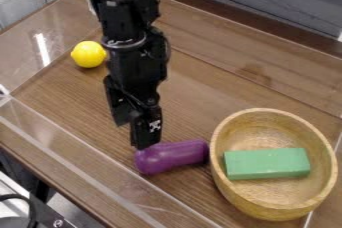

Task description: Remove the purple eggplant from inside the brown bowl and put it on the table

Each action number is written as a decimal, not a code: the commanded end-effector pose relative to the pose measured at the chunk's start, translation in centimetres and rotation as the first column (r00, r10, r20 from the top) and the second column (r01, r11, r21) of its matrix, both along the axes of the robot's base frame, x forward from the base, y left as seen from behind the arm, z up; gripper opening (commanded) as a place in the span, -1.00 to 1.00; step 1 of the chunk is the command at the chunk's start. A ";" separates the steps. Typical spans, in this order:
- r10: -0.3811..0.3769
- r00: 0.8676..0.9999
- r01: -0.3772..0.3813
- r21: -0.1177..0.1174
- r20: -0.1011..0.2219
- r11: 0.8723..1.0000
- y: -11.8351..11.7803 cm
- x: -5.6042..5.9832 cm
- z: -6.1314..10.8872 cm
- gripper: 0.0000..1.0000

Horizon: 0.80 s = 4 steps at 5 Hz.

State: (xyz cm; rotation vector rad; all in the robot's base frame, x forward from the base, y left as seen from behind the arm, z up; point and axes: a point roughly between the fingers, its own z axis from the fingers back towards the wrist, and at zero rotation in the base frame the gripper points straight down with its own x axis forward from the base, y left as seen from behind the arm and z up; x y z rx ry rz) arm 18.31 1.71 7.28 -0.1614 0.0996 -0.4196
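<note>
The purple eggplant lies on its side on the table, just left of the brown bowl and outside it. Its stem end is not visible. My gripper hangs just above the eggplant's left end, fingers pointing down. The jaws stand open with nothing between them. Inside the bowl rests a green rectangular block.
A yellow lemon sits at the left of the table. Low clear acrylic walls run along the front and left edges. The black arm rises over the table's middle left.
</note>
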 end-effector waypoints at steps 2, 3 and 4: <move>0.030 0.996 -0.031 0.012 0.079 0.999 0.6 1.3 1.5 1.00; 0.040 0.995 -0.042 0.014 0.088 0.999 0.6 1.4 1.8 1.00; 0.052 0.994 -0.053 0.014 0.099 0.998 0.8 1.5 2.3 1.00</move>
